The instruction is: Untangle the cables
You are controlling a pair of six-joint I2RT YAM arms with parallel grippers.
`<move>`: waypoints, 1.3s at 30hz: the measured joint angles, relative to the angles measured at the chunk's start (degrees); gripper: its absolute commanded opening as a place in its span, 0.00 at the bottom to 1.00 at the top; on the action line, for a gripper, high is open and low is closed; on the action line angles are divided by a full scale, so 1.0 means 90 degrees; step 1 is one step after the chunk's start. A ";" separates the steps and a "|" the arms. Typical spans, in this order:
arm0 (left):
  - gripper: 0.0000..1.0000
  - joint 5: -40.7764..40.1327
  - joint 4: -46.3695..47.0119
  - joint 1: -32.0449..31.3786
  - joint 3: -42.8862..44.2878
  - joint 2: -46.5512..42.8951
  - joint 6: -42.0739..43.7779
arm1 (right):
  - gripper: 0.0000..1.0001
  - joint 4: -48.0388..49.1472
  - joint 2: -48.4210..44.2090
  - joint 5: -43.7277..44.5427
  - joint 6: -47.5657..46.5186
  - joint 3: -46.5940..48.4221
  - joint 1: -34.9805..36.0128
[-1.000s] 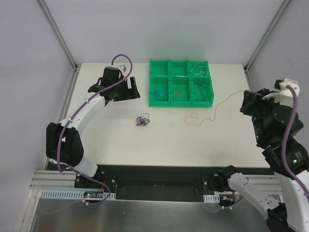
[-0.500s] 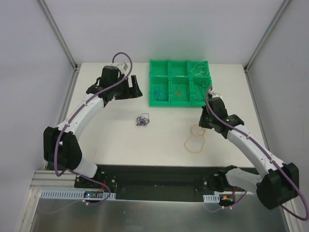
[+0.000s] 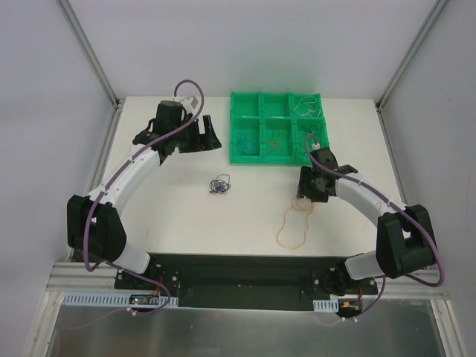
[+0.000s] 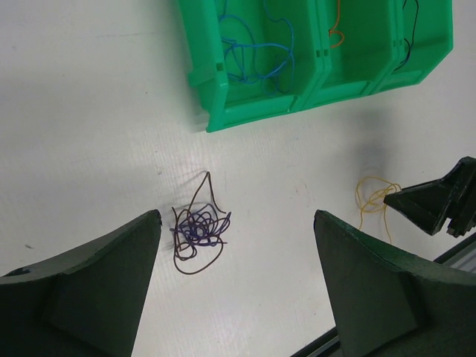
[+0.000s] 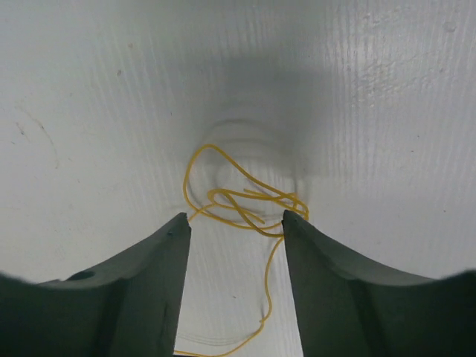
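A small knot of purple and dark cables [image 3: 219, 184] lies on the white table; in the left wrist view this knot [image 4: 197, 230] sits below and just inside the left finger. My left gripper [image 3: 207, 134] [image 4: 236, 219] hovers wide open above the table, holding nothing. A loose yellow cable [image 3: 295, 223] [image 5: 245, 201] lies in loops on the table. My right gripper [image 3: 303, 192] [image 5: 236, 217] stands open low over its upper loops, the strand running between the fingertips, not pinched.
A green bin tray [image 3: 275, 158] [image 4: 245, 111] with several compartments stands at the back. It holds a blue wire [image 4: 256, 56], an orange one [image 3: 274, 141] and dark ones [image 3: 312, 137]. The table's black front edge [image 3: 238, 264] runs below.
My right arm swung in from the far right to the table's middle, brought the yellow cable down into loops and opened its jaws. The left arm barely moved.
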 measured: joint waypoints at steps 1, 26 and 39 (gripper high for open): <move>0.83 0.0005 0.0002 0.0000 0.0000 0.0000 -0.0002 | 0.66 0.0022 -0.0002 -0.0007 -0.0027 0.0000 -0.0002; 0.82 0.0163 0.0080 0.0000 0.0000 0.0012 -0.0100 | 0.01 0.0415 0.0896 0.0704 -0.0384 0.0027 0.0391; 0.81 0.0185 0.0083 0.0000 0.0000 0.0024 -0.0107 | 0.01 0.0651 -0.0177 0.1256 -0.0437 0.1013 0.0425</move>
